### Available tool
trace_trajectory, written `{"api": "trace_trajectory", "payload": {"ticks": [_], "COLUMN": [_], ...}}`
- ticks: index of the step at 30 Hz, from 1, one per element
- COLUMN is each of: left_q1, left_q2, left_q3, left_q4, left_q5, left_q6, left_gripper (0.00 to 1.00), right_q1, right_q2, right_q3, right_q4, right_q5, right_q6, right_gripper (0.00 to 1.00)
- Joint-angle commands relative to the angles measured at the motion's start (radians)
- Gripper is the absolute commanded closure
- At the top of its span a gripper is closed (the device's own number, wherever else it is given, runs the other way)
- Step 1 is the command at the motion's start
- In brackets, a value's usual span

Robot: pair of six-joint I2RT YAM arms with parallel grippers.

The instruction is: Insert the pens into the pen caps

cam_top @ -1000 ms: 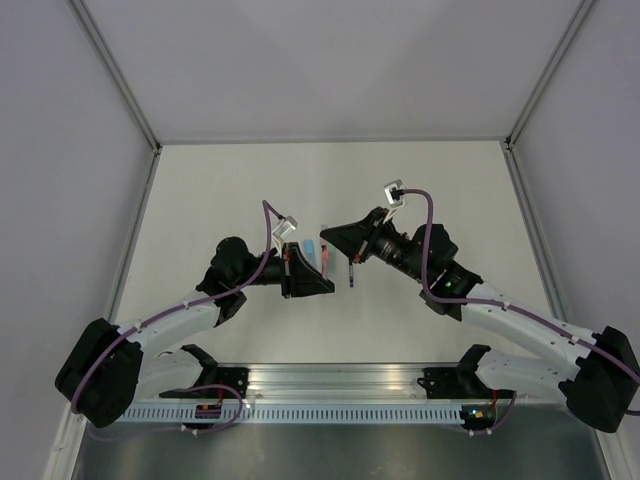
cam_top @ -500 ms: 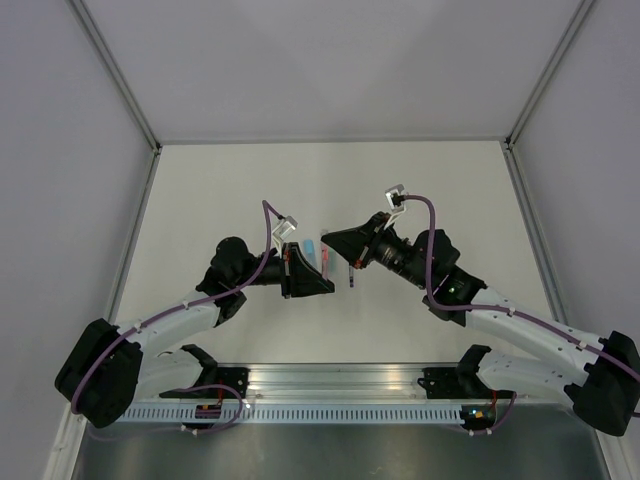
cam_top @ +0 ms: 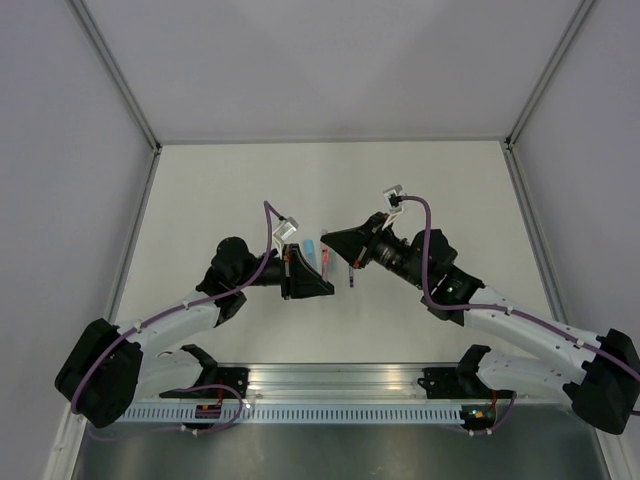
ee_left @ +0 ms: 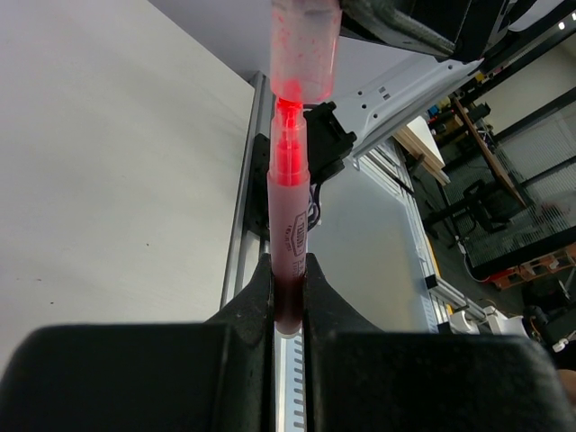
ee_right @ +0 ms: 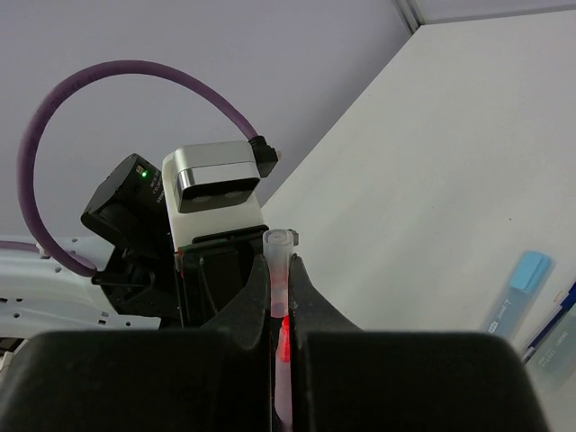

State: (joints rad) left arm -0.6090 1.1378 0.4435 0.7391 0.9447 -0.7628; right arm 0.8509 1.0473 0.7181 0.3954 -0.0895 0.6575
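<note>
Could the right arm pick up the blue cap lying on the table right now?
Probably not yet. The right pincer is shut on the pink cap, held at the red pen tip, so it has no free grip. The blue cap itself lies uncovered on the table.

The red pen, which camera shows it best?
The left wrist view: the red pen stands mid-frame, clamped in the left gripper, tip meeting the pinkish cap. The right wrist view shows only the red tip and part of the barrel below the cap. The top view shows a tiny pink sliver.
</note>
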Motion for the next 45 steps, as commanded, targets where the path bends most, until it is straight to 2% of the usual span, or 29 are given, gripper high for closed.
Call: {"api": "trace_trajectory", "payload": {"ticks": [1, 15, 30, 45], "left_q1": [-0.005, -0.005, -0.005, -0.005], "left_q2": [-0.024, -0.024, -0.016, -0.022], "left_q3": [0.000, -0.002, 0.007, 0.023], "left_q4": [0.045, 0.046, -0.009, -0.092], "left_q5": [0.019, 0.019, -0.029, -0.073], "left_q6": [0.014, 0.013, 0.037, 0.100], "left_gripper": [0.98, 0.98, 0.98, 0.98], "right_q1": [0.005, 0.005, 0.066, 0.123], "right_q2": [-0.033, -0.046, -0.033, -0.032], "right_q3": [-0.028, -0.023, -0.230, -0.261], "right_q4": [0.016, -0.004, 0.100, 0.141], "right_q5": [0.004, -0.003, -0.018, 0.005], "right_q6": [-0.019, -0.030, -0.001, 0.060], "right_gripper": [1.00, 1.00, 1.00, 1.00]}}
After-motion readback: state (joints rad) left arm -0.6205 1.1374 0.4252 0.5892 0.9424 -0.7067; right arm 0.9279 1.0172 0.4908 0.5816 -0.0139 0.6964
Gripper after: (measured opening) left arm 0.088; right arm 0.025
